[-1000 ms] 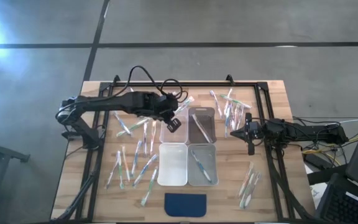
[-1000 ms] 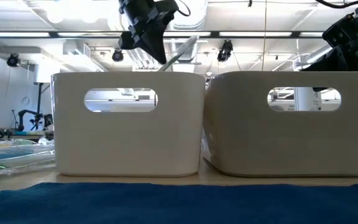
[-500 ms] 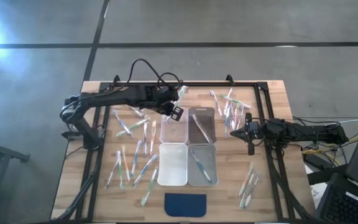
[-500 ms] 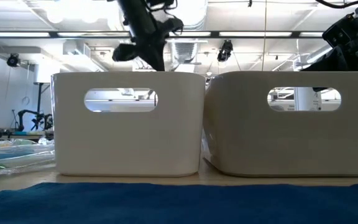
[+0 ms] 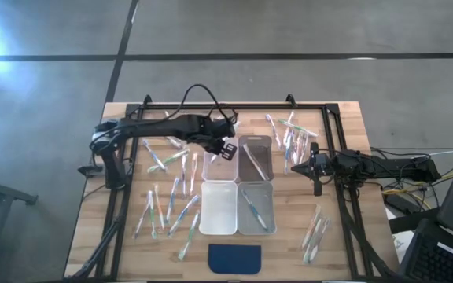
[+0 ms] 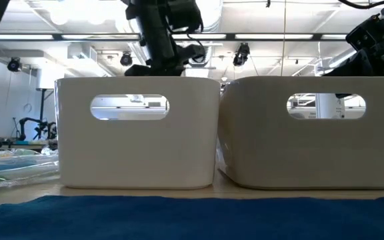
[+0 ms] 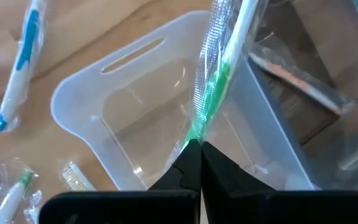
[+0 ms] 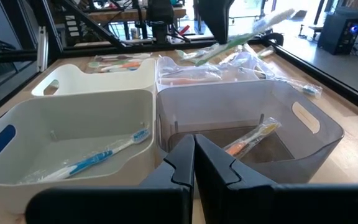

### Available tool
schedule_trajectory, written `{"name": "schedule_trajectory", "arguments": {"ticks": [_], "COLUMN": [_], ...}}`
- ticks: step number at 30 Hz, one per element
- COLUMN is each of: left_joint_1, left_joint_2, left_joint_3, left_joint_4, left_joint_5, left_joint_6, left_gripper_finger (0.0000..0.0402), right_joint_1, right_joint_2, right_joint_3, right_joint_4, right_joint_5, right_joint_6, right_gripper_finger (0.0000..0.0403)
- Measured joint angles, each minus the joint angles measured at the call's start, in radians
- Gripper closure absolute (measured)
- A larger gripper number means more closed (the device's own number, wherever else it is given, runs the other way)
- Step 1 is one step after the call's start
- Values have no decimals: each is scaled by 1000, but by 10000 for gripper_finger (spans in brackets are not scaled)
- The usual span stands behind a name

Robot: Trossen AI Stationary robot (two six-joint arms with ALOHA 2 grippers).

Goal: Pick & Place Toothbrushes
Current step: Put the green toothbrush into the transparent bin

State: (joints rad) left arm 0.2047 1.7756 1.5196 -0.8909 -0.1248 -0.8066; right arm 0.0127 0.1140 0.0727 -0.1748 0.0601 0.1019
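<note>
Left pincer — pinching a wrapped green toothbrush by its end, above the clear bin, presumably for dropping in; right pincer — pressed together, empty, waiting beside the bins; remaining toothbrushes scattered on the counter around them.

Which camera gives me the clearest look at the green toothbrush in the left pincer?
The left wrist view: the wrapped green toothbrush fills the frame, pinched in the shut left pincer above a clear bin. The right wrist view shows it far off, the high view only a speck, and the low view hides it.
</note>
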Motion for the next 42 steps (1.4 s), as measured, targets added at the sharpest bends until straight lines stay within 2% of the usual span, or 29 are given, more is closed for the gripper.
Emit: {"name": "schedule_trajectory", "arguments": {"ticks": [10, 16, 23, 35, 42], "left_joint_1": [-12, -19, -24, -24, -24], "left_joint_2": [42, 42, 42, 42, 42], "left_joint_3": [-2, -2, -2, -6, -63], "left_joint_4": [0, -17, -87, -76, -27], "left_joint_5": [27, 82, 82, 81, 84], "left_joint_6": [-8, -37, -60, -55, -37], "left_gripper_finger": [401, 401, 401, 401, 401], "right_joint_1": [0, 0, 0, 0, 0], "right_joint_2": [1, 1, 1, 1, 1], "right_joint_3": [0, 0, 0, 0, 0], "right_joint_4": [1, 0, 1, 1, 0], "right_joint_5": [0, 0, 0, 0, 0], "right_joint_6": [-4, -1, -4, 0, -1], "right_gripper_finger": [394, 394, 394, 394, 394]}}
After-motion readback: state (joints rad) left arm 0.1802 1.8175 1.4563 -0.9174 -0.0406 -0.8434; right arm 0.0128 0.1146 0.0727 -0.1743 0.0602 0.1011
